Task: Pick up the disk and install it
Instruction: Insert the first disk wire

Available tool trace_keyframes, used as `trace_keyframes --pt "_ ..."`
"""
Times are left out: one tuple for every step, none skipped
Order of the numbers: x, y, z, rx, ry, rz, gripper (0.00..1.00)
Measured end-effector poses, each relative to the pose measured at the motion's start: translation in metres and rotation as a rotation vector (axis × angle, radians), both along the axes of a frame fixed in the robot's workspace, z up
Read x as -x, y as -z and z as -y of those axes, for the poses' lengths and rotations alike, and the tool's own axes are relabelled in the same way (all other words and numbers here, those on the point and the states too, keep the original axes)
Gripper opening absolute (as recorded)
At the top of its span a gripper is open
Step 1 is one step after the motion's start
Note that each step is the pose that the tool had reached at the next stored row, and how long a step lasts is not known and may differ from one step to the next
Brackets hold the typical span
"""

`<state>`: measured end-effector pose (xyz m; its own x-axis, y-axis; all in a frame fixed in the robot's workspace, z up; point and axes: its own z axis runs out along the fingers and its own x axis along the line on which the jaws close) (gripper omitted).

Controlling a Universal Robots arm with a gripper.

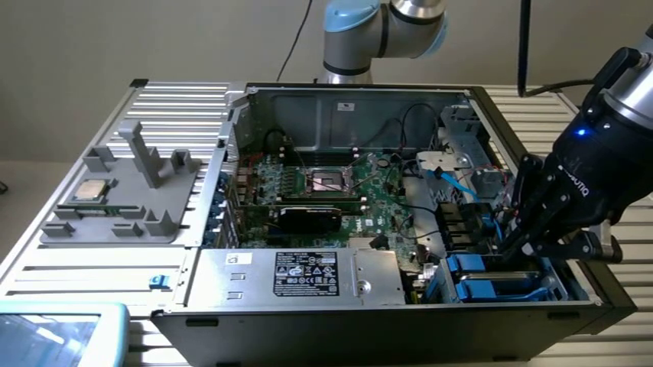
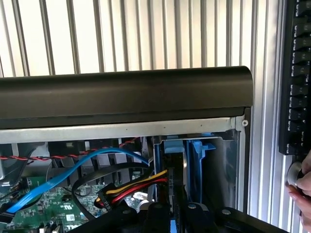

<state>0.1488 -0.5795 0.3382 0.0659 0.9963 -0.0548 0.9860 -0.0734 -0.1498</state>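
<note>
Holding the disk (image 2: 175,187) edge-on w/ gripper (image 2: 174,211) narrow, clamped on it, inside PC case (image 1: 408,325) drive bay (image 2: 216,160).

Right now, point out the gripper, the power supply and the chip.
gripper (image 1: 522,251), exterior view, on its lower tip.
power supply (image 1: 306,274), exterior view, on its black label.
chip (image 1: 92,189), exterior view, on the middle of its silver top.

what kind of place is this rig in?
Probably a robotics lab bench for PC assembly trials: an open computer case lies on a slatted metal table, a robot arm reaches into it, and a grey holder beside it carries a chip.
</note>
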Motion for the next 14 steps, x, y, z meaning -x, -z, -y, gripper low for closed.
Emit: trace_keyframes --pt "0.0 0.0003 0.0 0.0001 0.0 0.0 0.16" --pt "0.0 0.0003 0.0 0.0001 0.0 0.0 0.16" --pt "0.0 0.0003 0.0001 0.0001 0.0 0.0 0.16" --pt "0.0 0.0003 0.0001 0.0001 0.0 0.0 0.16" --pt "-0.0001 0.0003 0.0001 0.0001 0.0 0.0 0.16" --pt "-0.0001 0.0005 -0.0003 -0.0002 0.0 0.0 0.16" --pt "-0.0002 0.0005 -0.0011 -0.0003 0.0 0.0 0.16" --pt "-0.0005 0.0004 -0.0018 -0.0001 0.0 0.0 0.16" --pt "-0.001 0.0004 -0.0026 0.0 0.0 0.0 0.16" --pt "-0.0014 0.0003 -0.0031 0.0001 0.0 0.0 0.16" --pt "-0.0018 0.0003 -0.0036 0.0001 0.0 0.0 0.16" --pt "-0.0021 0.0004 -0.0037 0.0001 0.0 0.0 0.16" --pt "-0.0021 0.0004 -0.0037 0.0002 0.0 0.0 0.16" --pt "-0.0024 0.0004 -0.0038 0.0002 0.0 0.0 0.16"
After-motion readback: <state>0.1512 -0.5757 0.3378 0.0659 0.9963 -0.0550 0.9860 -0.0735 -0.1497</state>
